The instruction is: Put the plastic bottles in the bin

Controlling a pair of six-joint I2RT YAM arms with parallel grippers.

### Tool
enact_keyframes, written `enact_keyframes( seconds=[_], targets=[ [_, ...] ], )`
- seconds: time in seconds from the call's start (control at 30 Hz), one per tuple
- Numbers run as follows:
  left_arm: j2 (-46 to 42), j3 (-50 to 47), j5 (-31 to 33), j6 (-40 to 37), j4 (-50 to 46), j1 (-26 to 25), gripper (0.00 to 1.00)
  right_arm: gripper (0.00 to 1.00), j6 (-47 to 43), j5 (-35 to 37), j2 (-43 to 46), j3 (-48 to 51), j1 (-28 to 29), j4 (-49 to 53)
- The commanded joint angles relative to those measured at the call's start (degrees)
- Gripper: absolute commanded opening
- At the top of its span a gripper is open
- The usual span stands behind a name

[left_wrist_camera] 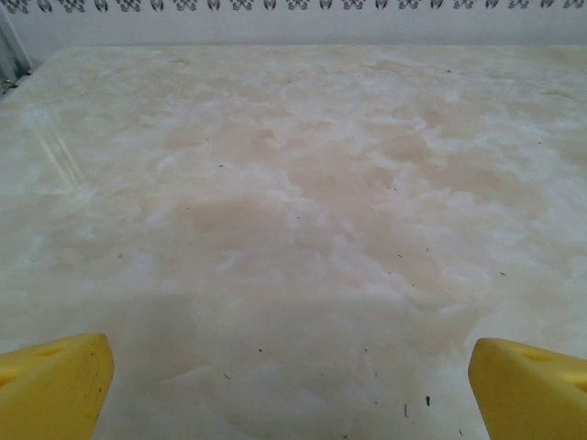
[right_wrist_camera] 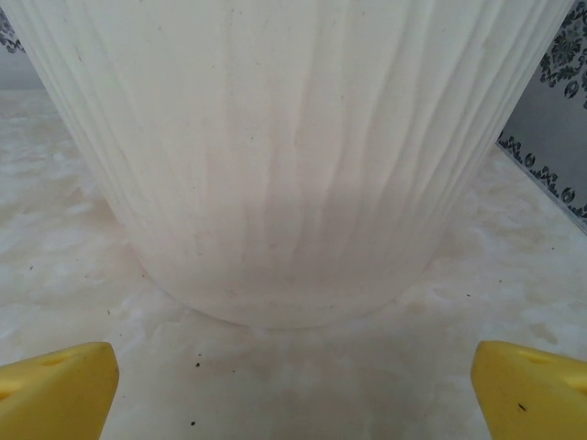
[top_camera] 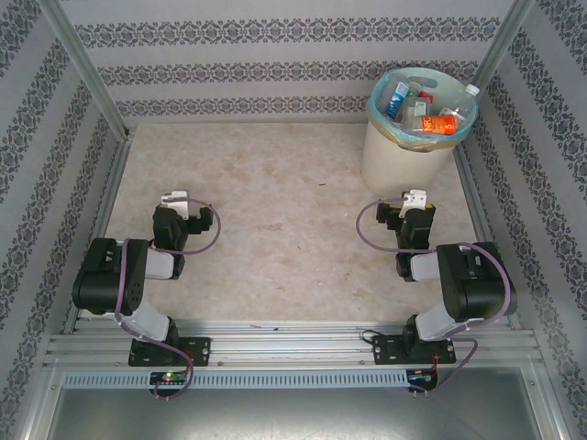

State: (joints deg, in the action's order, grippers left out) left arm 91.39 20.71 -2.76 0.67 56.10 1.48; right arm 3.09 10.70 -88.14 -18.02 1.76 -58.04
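Upper right of the overhead frame, the bin (top_camera: 399, 158) holds the plastic bottles (top_camera: 424, 110), perhaps 6. The left gripper (top_camera: 174, 198) and right gripper (top_camera: 415, 197) gape wide, empty.

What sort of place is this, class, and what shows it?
Probably a robot test cell: left arm and right arm bolted to a metal rail, patterned panels walling the table, a bin of bottles.

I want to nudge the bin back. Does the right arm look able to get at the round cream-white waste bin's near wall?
Probably yes: the right arm faces the round cream-white waste bin with only bare marbled table between, and its jaws stand open.
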Motion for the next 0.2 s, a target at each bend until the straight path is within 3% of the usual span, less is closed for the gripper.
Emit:
enact_keyframes(
  seconds=[0.0,0.17],
  targets=[
    [-0.54,1.09,1.02,0.39,-1.80,-0.16,1.00,0.98,0.12,0.47,0.04,-1.23,0.61,-0.23],
    [-0.60,-1.15,3.39,1.18,2.42,-0.16,1.00,0.98,0.15,0.45,0.05,-1.23,0.61,-0.23]
  ],
)
